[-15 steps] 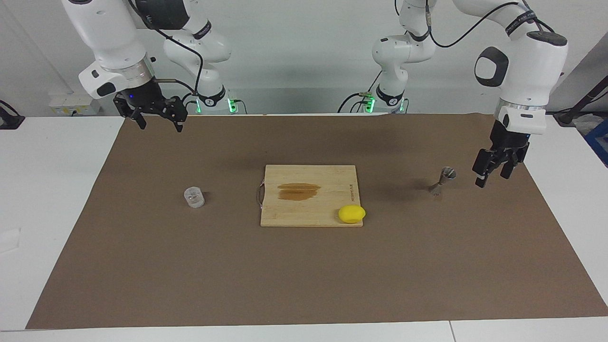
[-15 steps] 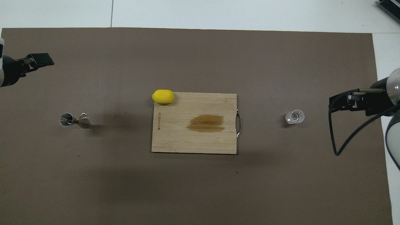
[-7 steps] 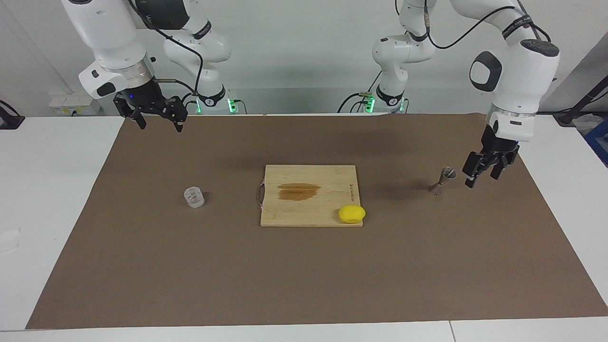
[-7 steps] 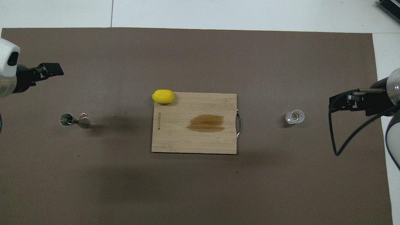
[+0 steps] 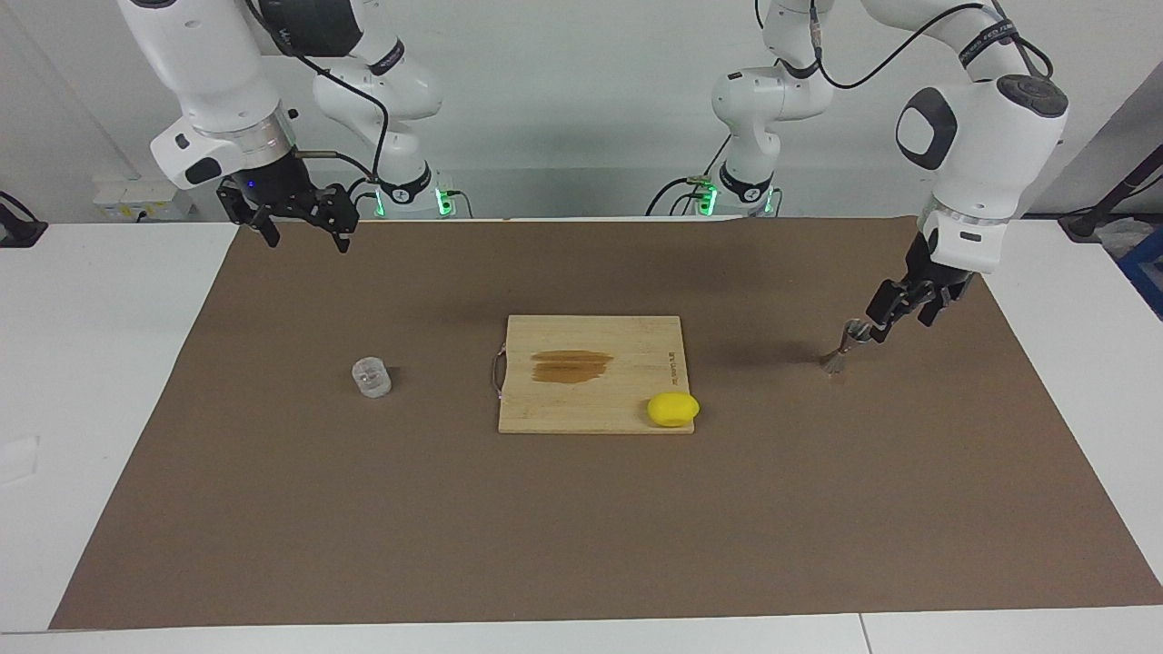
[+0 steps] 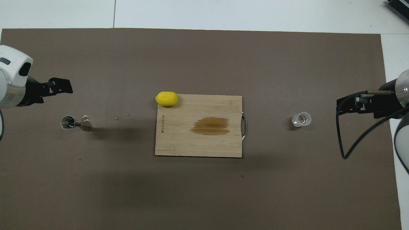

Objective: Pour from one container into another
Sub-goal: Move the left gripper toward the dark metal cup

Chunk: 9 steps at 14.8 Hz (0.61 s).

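Left gripper (image 5: pixel 895 313) is closing in on jigger (image 5: pixel 845 347), fingers apart, not gripping; right gripper (image 5: pixel 300 227) waits, fingers apart.

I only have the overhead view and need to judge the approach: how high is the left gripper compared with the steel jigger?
Observer: In the facing view the left gripper is still high, with its open fingertips well above the top cone of the jigger.
Operator: Is it touching?
Observer: One fingertip overlaps the rim in that view, but there is no contact. The jigger stands upright on the mat.
Operator: And the right gripper?
Observer: The right gripper hangs open, well above the mat and not down at the glass cup. That arm waits.
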{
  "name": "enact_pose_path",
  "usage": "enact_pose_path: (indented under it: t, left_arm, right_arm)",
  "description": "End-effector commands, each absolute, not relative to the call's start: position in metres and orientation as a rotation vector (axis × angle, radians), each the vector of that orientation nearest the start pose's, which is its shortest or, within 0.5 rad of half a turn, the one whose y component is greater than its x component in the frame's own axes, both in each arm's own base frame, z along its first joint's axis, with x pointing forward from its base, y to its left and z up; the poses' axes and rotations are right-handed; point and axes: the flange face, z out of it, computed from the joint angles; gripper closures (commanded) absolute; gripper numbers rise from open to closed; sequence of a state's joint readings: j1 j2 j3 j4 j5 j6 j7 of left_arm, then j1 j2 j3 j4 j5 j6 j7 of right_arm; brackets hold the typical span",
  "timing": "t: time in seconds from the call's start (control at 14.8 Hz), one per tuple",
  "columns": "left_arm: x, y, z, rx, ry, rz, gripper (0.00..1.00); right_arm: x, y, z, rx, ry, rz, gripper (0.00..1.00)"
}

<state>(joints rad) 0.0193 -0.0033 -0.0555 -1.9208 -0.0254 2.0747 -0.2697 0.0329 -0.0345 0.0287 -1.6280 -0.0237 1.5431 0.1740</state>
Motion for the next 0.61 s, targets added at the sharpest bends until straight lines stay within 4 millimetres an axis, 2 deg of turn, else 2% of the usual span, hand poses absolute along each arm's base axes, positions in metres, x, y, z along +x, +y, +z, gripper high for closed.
enact_pose_path:
  t: [0.0,0.13,0.2,0.34,0.4,0.54]
  left_arm:
    - [0.57,-0.032,0.496,-3.16,-0.35,-0.189,0.0]
    - [0.571,-0.021,0.495,-3.262,-0.43,-0.168,0.0]
    - [0.572,-0.015,0.497,-3.345,-0.371,-0.164,0.0]
    - [0.572,-0.006,0.498,-3.427,-0.105,-0.207,0.0]
    - [0.573,0.0,0.495,-3.474,-0.04,-0.227,0.0]
    - [0.576,0.016,0.487,-3.571,-0.046,-0.249,0.0]
  right_arm:
    - [0.535,0.028,0.614,-3.151,0.155,0.085,0.0]
    - [0.536,0.028,0.614,-3.153,0.155,0.085,0.0]
    - [0.535,0.028,0.614,-3.151,0.157,0.085,0.0]
    - [0.535,0.028,0.614,-3.151,0.155,0.085,0.0]
    - [0.536,0.028,0.614,-3.153,0.157,0.085,0.0]
    - [0.536,0.028,0.614,-3.153,0.157,0.085,0.0]
